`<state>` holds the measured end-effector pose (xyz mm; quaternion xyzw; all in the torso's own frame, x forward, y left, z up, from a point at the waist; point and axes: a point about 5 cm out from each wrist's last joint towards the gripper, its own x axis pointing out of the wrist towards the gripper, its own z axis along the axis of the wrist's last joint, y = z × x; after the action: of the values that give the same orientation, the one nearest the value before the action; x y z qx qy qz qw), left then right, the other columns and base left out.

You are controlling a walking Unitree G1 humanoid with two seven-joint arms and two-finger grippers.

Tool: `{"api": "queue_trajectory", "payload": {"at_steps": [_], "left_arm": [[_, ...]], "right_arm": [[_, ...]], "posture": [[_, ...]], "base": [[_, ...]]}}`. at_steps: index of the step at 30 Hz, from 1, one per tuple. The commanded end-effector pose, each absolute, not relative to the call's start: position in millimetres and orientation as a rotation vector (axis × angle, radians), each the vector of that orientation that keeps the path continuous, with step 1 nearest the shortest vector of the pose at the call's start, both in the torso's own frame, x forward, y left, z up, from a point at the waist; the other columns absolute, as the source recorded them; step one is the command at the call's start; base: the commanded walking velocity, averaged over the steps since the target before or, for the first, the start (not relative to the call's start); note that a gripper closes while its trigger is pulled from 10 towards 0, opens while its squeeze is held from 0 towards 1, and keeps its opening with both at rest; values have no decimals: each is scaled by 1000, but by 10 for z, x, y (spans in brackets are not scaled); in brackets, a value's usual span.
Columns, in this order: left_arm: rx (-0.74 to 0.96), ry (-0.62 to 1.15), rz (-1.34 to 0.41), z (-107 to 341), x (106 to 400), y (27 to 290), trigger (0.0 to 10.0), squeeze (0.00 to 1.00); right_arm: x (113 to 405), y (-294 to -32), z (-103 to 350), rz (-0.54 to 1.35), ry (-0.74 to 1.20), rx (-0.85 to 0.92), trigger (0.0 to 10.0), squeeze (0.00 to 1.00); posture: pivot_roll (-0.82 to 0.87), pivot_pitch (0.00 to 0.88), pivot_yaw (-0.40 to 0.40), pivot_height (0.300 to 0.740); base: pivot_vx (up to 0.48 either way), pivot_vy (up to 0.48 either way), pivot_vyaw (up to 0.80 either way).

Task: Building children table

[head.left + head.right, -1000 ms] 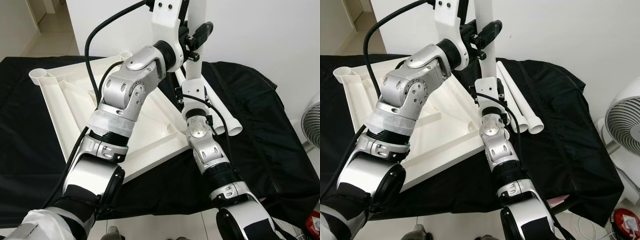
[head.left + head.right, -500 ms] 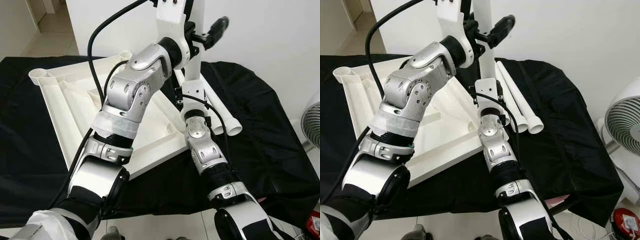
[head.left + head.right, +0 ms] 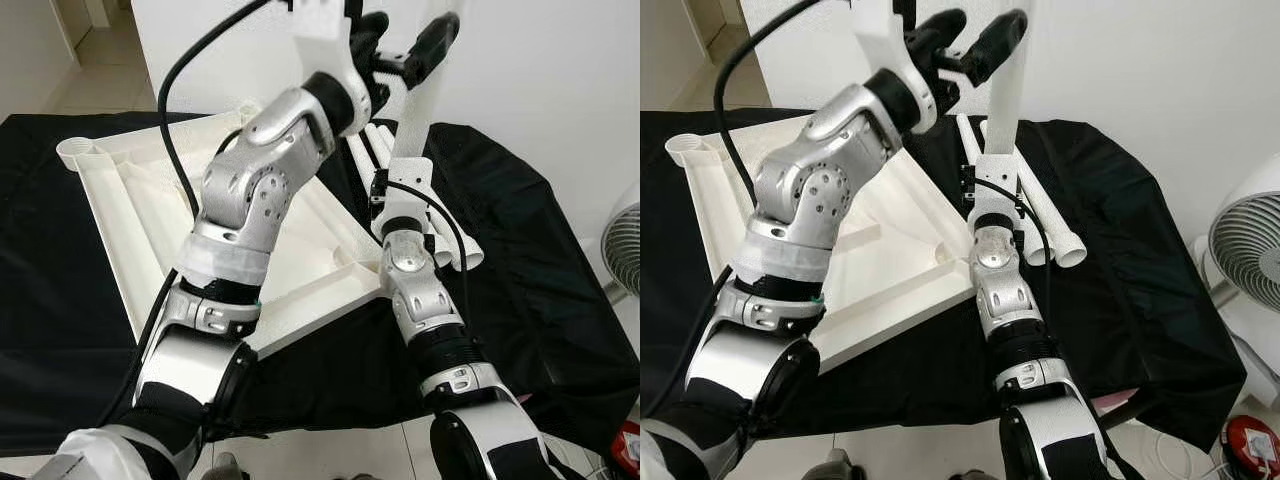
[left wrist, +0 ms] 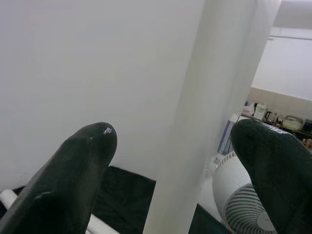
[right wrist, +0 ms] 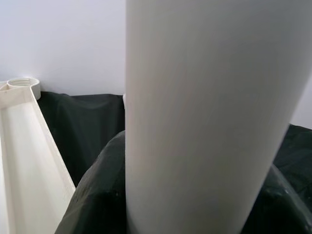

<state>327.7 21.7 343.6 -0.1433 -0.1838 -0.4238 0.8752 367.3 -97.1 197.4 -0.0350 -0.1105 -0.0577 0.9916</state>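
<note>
Gaping left tool astride leg; right tool clamping.

A black cloth covers the work surface. A white fan stands at three o'clock, a red object on the floor at five, and a white wall rises at twelve.

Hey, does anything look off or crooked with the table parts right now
The white leg in the right gripper stands roughly upright, but it is not in a socket of the upside-down tabletop. The left gripper straddles it, open.
</note>
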Motion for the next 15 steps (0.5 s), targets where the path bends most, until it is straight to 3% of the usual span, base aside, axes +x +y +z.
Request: {"api": "queue_trajectory", "payload": {"at_steps": [1,15], "left_arm": [[-268,-387,-933,3420,3224,195,10000,0],[-129,-230,-841,2836,3284,410,10000,0]], "right_arm": [[3670,-1008,2067,-119,-263,-49,10000,0],[3580,-1181,2146,-105,-342,-18,10000,0]], "posture": [[33,0,-40,740],[30,0,-39,740]], "base": [[0,0,0],[0,0,0]]}}
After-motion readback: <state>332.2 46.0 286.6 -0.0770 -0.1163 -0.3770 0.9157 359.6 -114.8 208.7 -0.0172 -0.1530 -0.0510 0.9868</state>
